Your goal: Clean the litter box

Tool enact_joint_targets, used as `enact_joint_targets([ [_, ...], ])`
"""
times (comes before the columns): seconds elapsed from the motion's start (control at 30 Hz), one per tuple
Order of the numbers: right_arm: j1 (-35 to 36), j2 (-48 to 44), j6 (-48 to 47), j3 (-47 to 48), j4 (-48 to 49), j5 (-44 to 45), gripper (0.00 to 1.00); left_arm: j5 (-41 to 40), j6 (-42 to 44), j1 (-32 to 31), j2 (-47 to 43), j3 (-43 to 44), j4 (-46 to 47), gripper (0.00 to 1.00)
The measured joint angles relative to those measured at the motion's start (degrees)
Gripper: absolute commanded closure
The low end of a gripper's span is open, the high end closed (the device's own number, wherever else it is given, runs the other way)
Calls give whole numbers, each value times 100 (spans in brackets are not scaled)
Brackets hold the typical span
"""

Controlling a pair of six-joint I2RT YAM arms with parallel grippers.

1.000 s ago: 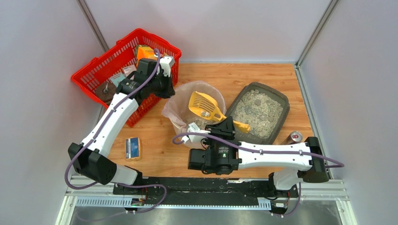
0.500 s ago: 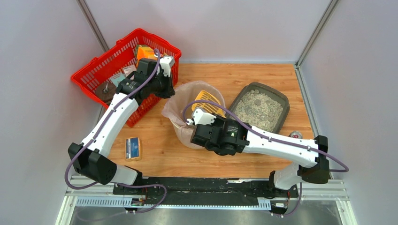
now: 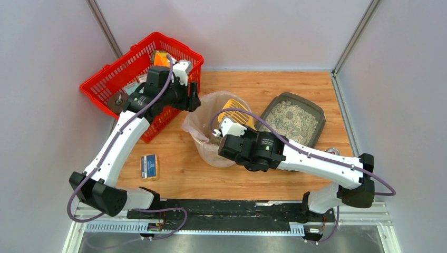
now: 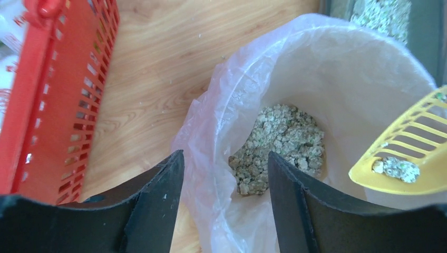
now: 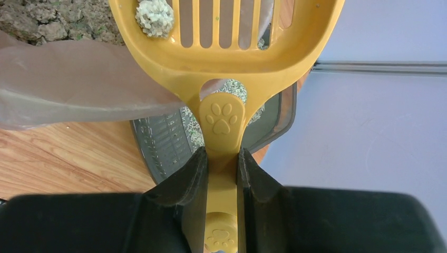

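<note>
Right tool (image 5: 221,158) is clamped on the yellow scoop (image 5: 221,68) handle, with the scoop head over the bin (image 3: 203,145). Left tool (image 4: 225,163) has fingers apart above the bag liner (image 4: 205,116) rim.

Risks:
- One clump (image 5: 154,11) sits on the slots. Too shallow a tilt or an early pull-out likely drops it on the desk (image 3: 179,174).
- The scoop edge could snag the loose liner.

Bin holds a pile of clumps. Litter box (image 3: 295,124) is right of the bin, gravel inside. Red basket (image 3: 105,87) holds assorted items.
</note>
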Motion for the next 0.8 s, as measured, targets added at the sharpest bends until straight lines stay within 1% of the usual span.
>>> enact_joint_targets([
  [0.17,-59,-273,-210,-181,234,35,100,50,46,0,-518,-105,302,31],
  [0.3,-63,-380,-503,-345,522,153,100,450,72,0,-780,-258,612,31],
  [0.4,-79,-404,-756,-369,793,138,100,979,79,0,-837,-387,857,30],
  [0.63,-107,-695,-1145,-372,1248,-94,100,2529,-42,0,-608,-417,1281,30],
  [0.73,-107,-774,-1226,-372,1329,-170,100,3029,-192,0,-514,-479,1513,30],
  [0.8,-107,-776,-1266,-378,1366,-232,100,3206,-269,-2,-472,-522,1613,30],
])
